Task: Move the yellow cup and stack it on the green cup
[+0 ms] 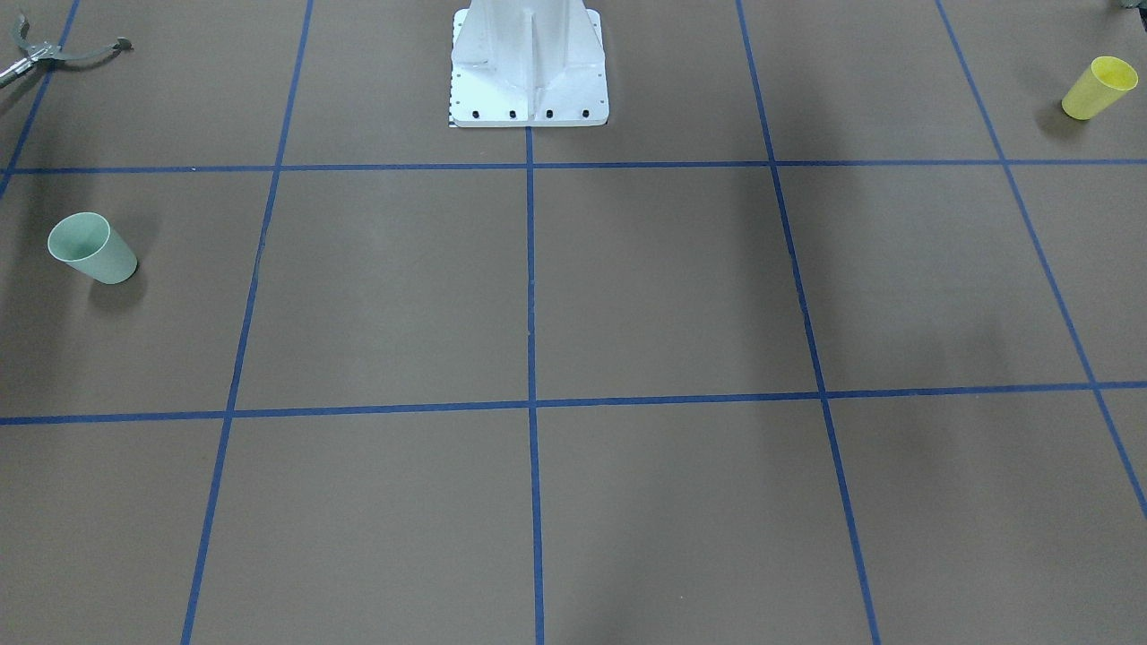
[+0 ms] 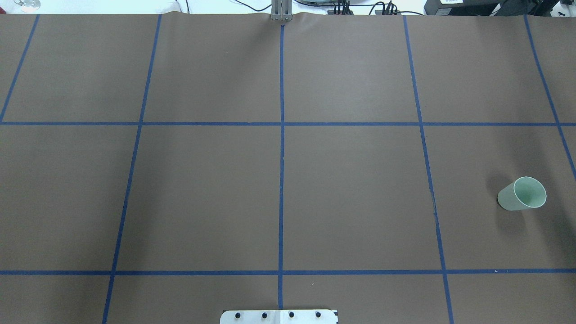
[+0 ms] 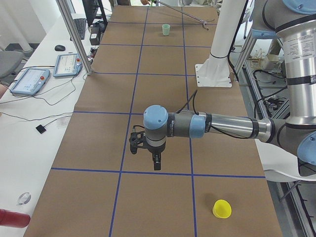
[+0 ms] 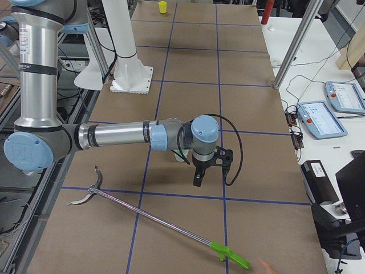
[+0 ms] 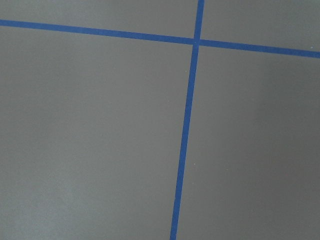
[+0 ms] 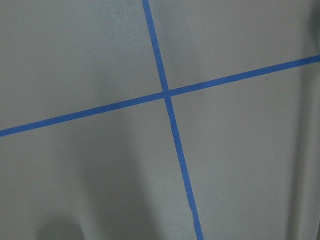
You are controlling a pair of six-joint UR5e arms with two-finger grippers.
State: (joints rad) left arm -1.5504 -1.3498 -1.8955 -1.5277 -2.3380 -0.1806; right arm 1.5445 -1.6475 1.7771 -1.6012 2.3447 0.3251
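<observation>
The yellow cup (image 1: 1099,87) stands upright, mouth up, on the brown table near the robot's left back corner; it also shows in the exterior left view (image 3: 221,209) and the exterior right view (image 4: 162,7). The green cup (image 1: 91,248) stands upright on the robot's right side (image 2: 522,194) (image 3: 166,29). My left gripper (image 3: 156,163) hangs above the table, well apart from the yellow cup. My right gripper (image 4: 198,180) hangs just in front of the green cup, which its arm mostly hides there. I cannot tell whether either gripper is open or shut.
The white robot pedestal (image 1: 529,72) stands at the table's middle back edge. A long reacher tool with a green handle (image 4: 154,220) lies at the robot's right end (image 1: 54,54). Blue tape lines (image 2: 281,157) grid the table. Teach pendants (image 3: 29,81) lie off the table.
</observation>
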